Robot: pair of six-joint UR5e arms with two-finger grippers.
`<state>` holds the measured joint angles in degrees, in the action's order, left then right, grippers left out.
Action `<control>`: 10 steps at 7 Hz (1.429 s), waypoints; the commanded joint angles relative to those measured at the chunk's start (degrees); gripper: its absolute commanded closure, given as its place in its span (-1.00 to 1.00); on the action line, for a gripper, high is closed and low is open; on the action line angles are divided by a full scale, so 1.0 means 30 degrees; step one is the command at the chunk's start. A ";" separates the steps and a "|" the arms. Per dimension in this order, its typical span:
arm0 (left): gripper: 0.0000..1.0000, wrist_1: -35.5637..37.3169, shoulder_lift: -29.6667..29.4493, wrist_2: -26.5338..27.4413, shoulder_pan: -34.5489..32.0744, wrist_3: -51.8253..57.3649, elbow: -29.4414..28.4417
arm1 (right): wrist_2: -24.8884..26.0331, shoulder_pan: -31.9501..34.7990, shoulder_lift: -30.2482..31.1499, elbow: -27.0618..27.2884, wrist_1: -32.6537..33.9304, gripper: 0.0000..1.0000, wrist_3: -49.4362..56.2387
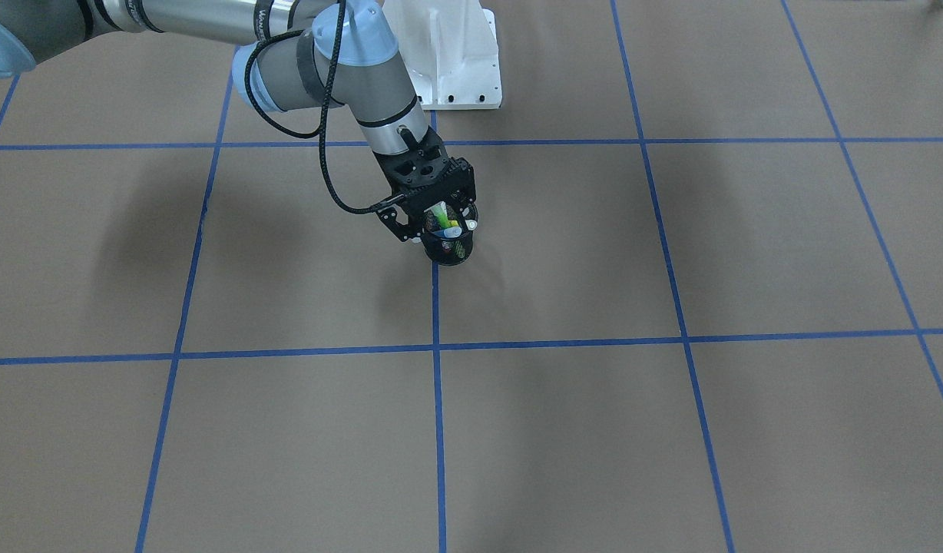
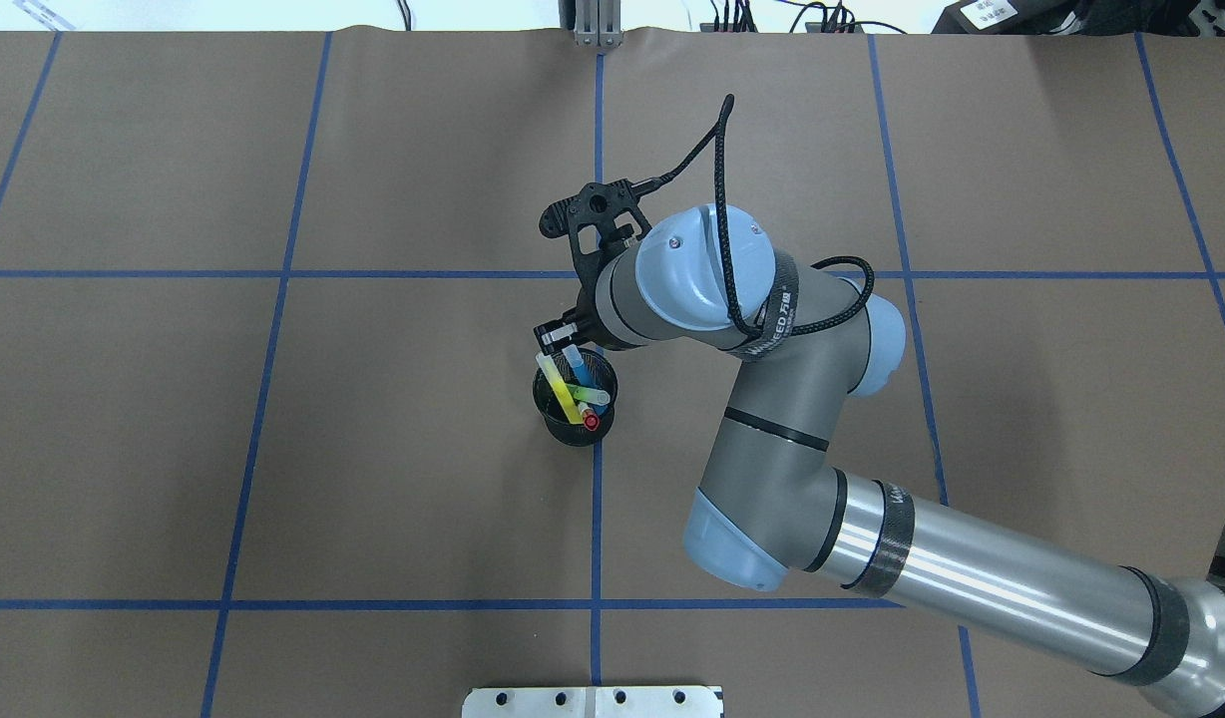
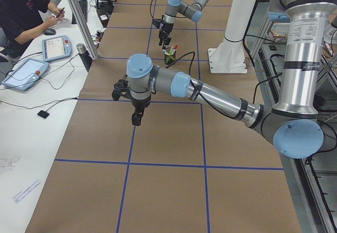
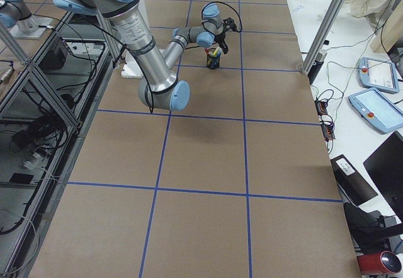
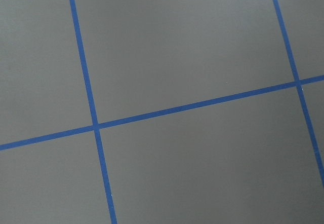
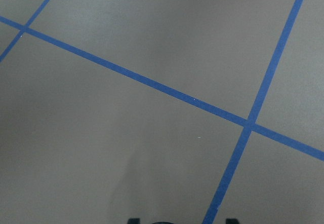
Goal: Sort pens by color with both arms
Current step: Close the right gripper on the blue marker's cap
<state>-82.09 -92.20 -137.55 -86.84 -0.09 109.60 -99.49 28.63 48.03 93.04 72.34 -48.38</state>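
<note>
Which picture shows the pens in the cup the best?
The overhead exterior view: you look down into the black mesh cup and see all four pens by colour. In the front-facing view the right gripper hangs over them and hides part. Both side views show them tiny. The wrist views show only table.

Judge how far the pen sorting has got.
Done: nothing; the blue pen, yellow pen, green pen and red-ended pen all stand in the mesh cup. In hand: the right gripper hovers open above the cup, holding nothing. To do: taking out and grouping all four pens.
</note>
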 commanded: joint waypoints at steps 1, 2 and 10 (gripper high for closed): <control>-0.98 0.0000 0.0000 0.0000 0.0000 0.0000 -0.0029 | 0.0000 -0.0051 -0.0043 -0.0076 0.0287 -0.30 0.0071; -0.98 -0.0029 0.0058 0.0000 0.0000 0.0000 -0.0029 | 0.0000 -0.0138 -0.0072 -0.0076 0.0406 -0.31 0.0101; -0.98 -0.0029 0.0117 0.0000 0.0000 0.0000 0.0000 | 0.0000 -0.0315 -0.0686 -0.0076 0.1929 -0.17 0.0159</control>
<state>-82.18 -91.85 -137.55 -86.84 -0.09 109.59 -99.49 27.69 46.51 92.73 77.16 -47.90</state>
